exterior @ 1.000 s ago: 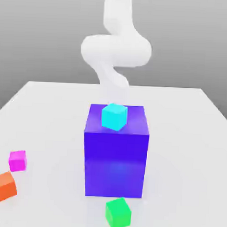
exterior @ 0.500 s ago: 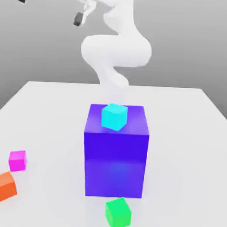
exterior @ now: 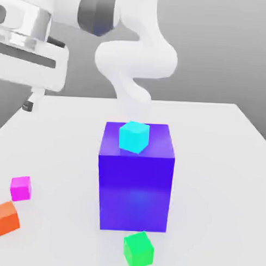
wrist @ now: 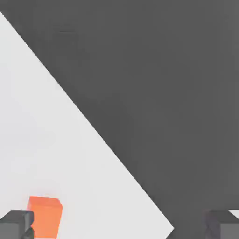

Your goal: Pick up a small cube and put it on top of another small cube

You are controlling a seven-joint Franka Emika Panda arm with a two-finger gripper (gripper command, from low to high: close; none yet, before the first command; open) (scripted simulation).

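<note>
Since a second ago the arm (exterior: 132, 64) has swung its hand down into sight at the exterior view's upper left, where earlier only the white elbow stood behind the big blue block (exterior: 135, 179); the cubes have all stayed where they were. Now the white hand body hangs high over the far left part of the table (exterior: 210, 160), and one dark fingertip (exterior: 28, 105) pokes out below it, well above the surface.

From the hand view the gripper (wrist: 121, 226) has its jaws spread wide, with nothing between them but bare table and the dark floor beyond the table's edge. One finger (wrist: 16, 224) sits just beside the orange cube (wrist: 45, 217) in that picture, though whether the cube lies directly under it is hard to judge from this angle.

On the table in the exterior view, the small magenta-pink cube (exterior: 21, 188) rests near the left edge, untouched and well apart from the hand. The orange cube (exterior: 5, 217) lies just in front of it, close but not touching. A green cube (exterior: 138, 250) sits at the foot of the blue block, and a cyan cube (exterior: 134, 136) rests on top of the block, turned slightly askew.
</note>
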